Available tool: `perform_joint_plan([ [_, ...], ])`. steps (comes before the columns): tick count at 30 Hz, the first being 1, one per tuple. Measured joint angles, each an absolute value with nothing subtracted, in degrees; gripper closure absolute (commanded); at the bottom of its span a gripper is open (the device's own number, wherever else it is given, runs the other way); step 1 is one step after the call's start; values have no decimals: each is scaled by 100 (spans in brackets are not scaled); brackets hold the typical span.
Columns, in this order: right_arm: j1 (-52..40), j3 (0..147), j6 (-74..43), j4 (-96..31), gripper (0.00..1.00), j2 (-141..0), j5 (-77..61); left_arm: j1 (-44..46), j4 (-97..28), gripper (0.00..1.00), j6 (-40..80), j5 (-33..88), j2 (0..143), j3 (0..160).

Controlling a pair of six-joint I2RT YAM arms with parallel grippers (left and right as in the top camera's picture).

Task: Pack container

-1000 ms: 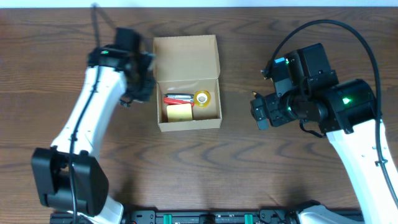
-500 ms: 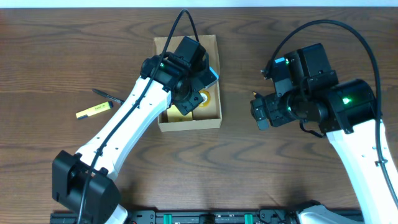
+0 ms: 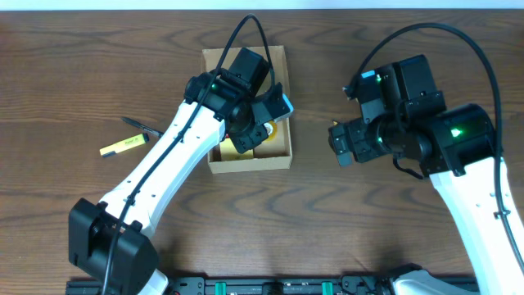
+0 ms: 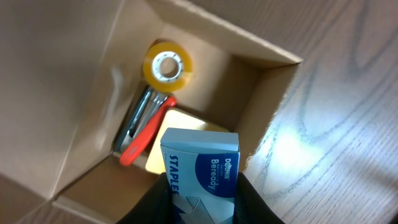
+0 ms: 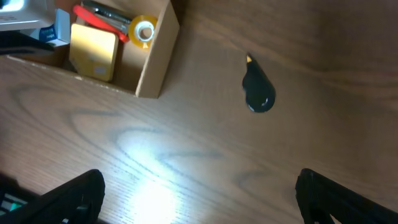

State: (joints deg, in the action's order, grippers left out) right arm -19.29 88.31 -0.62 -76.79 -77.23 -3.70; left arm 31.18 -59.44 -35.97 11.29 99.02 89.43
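Left wrist view: the left end effector is clamped on a blue staple box, skewed to the walls below. Directly beneath, the open container rests on the surface, its length running along the flap. The right end effector, spread and empty, sits well apart.

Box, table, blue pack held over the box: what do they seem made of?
The box is matte tan cardboard: folded creases, raw cut edges. The table looks like dark wood or laminate, semi-glossy, with grain and glare. The blue pack is probably printed paperboard: sharp folded edges.
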Motion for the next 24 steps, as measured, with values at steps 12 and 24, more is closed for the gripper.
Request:
perform_joint_plan([
  [12,-1953,8820,355,-8162,1,-6423,-436,3127,-5804,94,-4056,1411,10663,8943],
  [24,-1973,8823,1323,-8534,1,-5883,-1052,3218,-5527,94,-4261,1619,10984,8943],
])
